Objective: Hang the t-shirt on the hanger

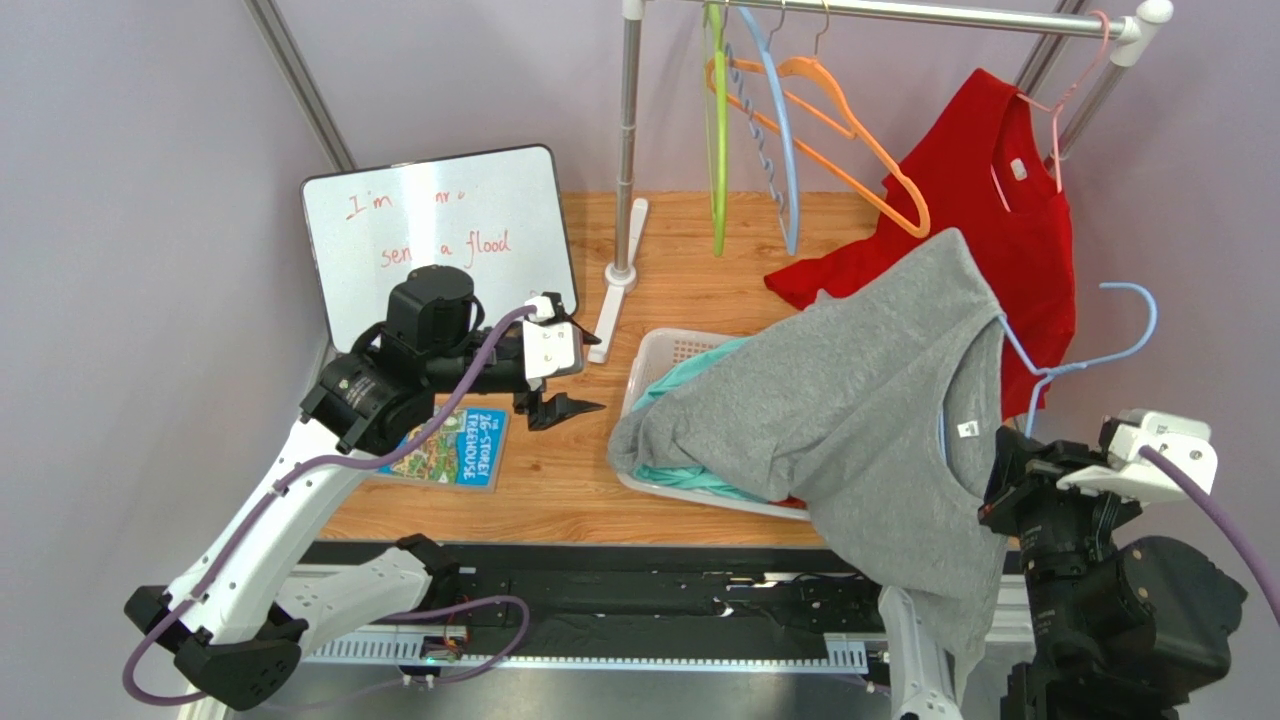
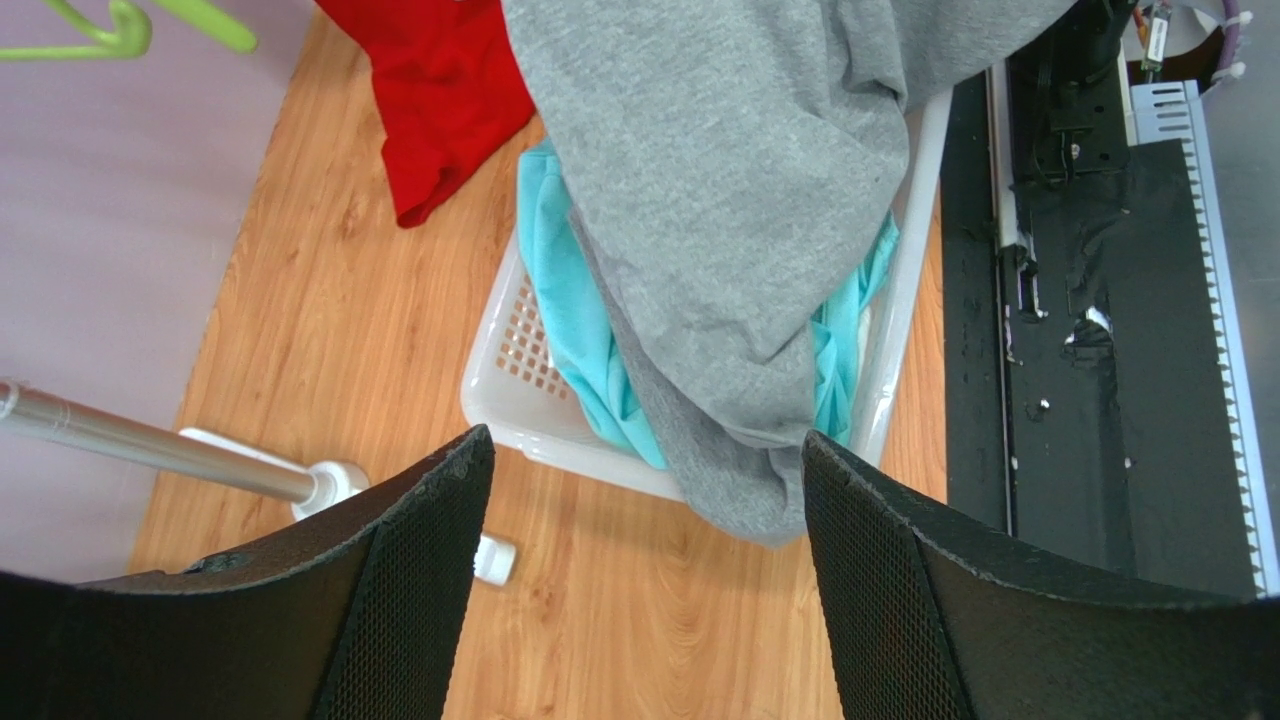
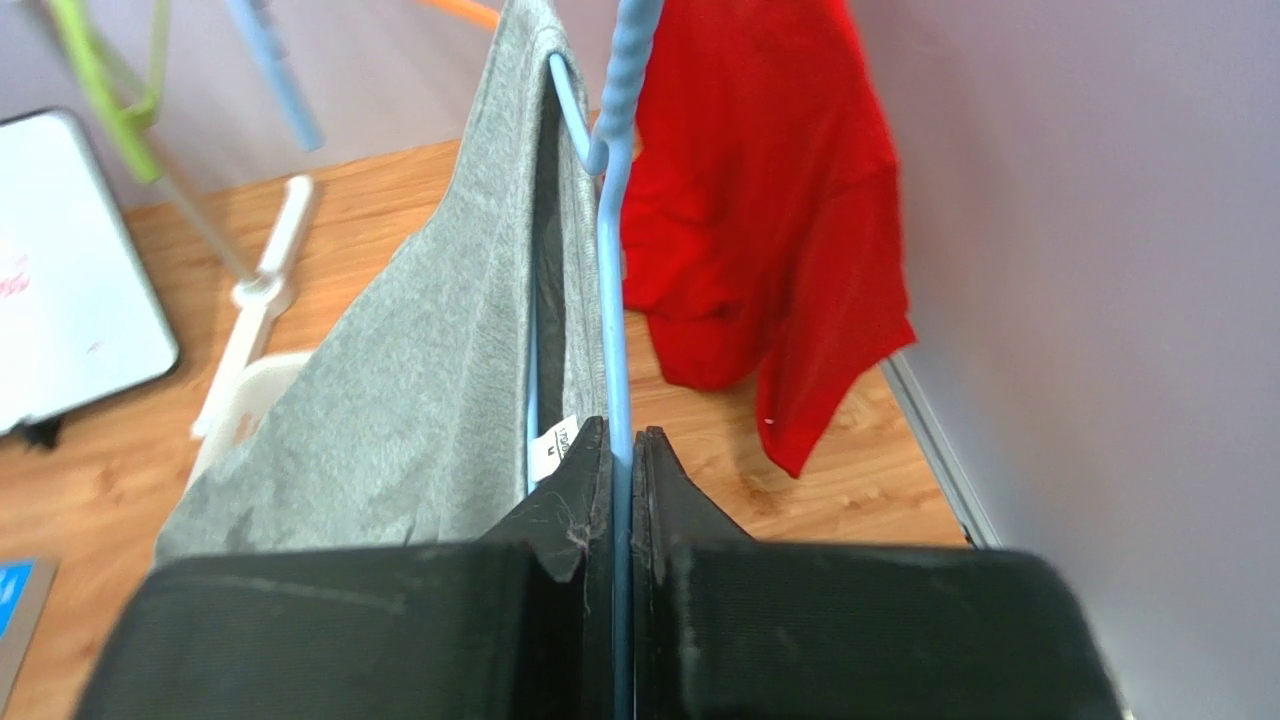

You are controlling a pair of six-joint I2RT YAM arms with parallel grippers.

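The grey t-shirt (image 1: 857, 398) hangs from the thin periwinkle hanger (image 1: 1154, 320). Its left end sags onto the white basket (image 1: 649, 360) and its hem drops past the table's front edge. My right gripper (image 1: 1010, 468) is shut on the hanger's bar (image 3: 609, 300) just below the neck, beside the white label (image 3: 555, 447). One hanger arm runs inside the t-shirt's collar (image 3: 451, 330). My left gripper (image 1: 568, 405) is open and empty, high over the table left of the basket. In its view (image 2: 646, 450) the t-shirt's drooping end (image 2: 736, 225) lies ahead.
A teal garment (image 2: 579, 323) lies in the basket (image 2: 504, 368). A red t-shirt (image 1: 992, 195) hangs on a pink hanger from the rail (image 1: 902, 15), with orange, light-blue and green hangers. The rack post (image 1: 625, 143), a whiteboard (image 1: 436, 233) and a book (image 1: 455, 443) stand left.
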